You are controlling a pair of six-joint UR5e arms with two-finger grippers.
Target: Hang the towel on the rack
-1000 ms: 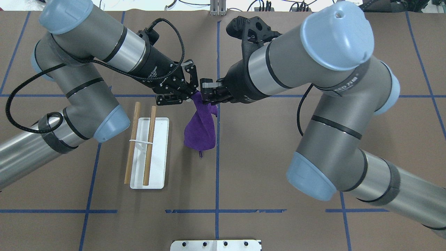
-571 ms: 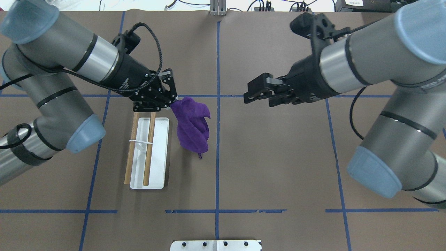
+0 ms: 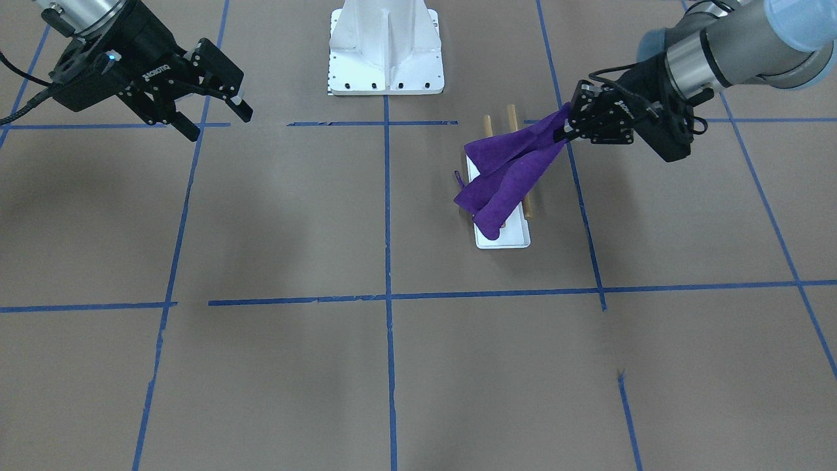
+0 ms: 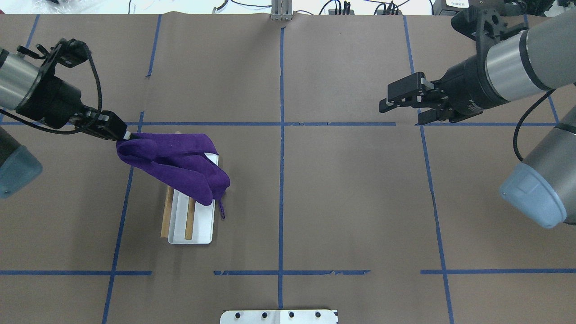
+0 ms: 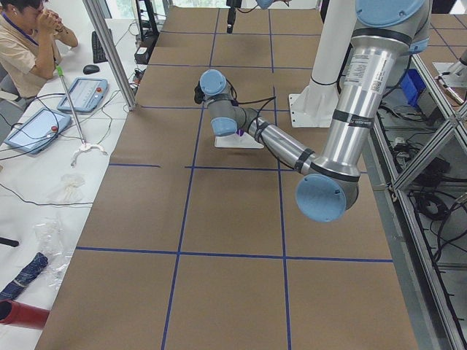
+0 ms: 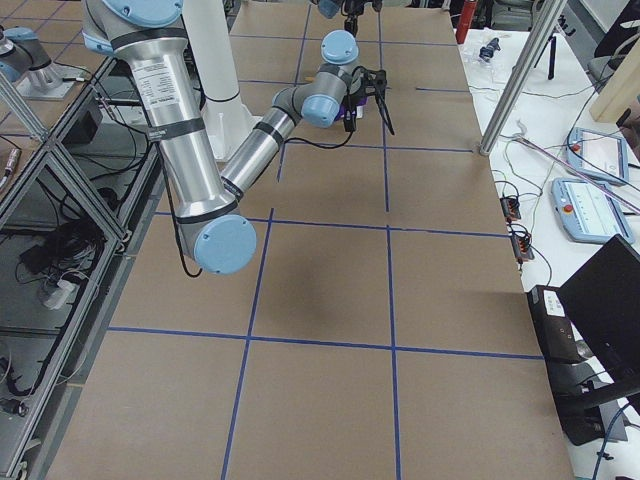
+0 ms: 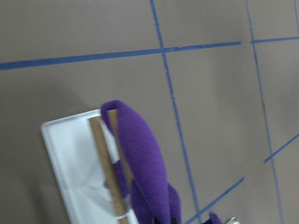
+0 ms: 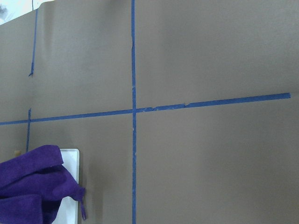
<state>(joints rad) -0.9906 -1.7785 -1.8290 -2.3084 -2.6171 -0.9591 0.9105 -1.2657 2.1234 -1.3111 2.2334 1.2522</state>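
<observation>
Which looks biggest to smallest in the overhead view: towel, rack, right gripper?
Largest: towel. Then rack and right gripper, unranked: the rack's uncovered part looks about the gripper's size, and the gripper seems raised, nearer the camera.

Brown table (image 4: 342, 202) — rack (image 4: 202, 225), blue tape lines (image 4: 281, 202)

Brown paper covers the worktop (image 4: 342, 202), gridded with blue tape lines (image 4: 281, 180). Alongside it, a white side bench (image 5: 44, 171) holds teach pendants (image 5: 82, 93) and cables, with an operator (image 5: 29, 44) seated there.
</observation>
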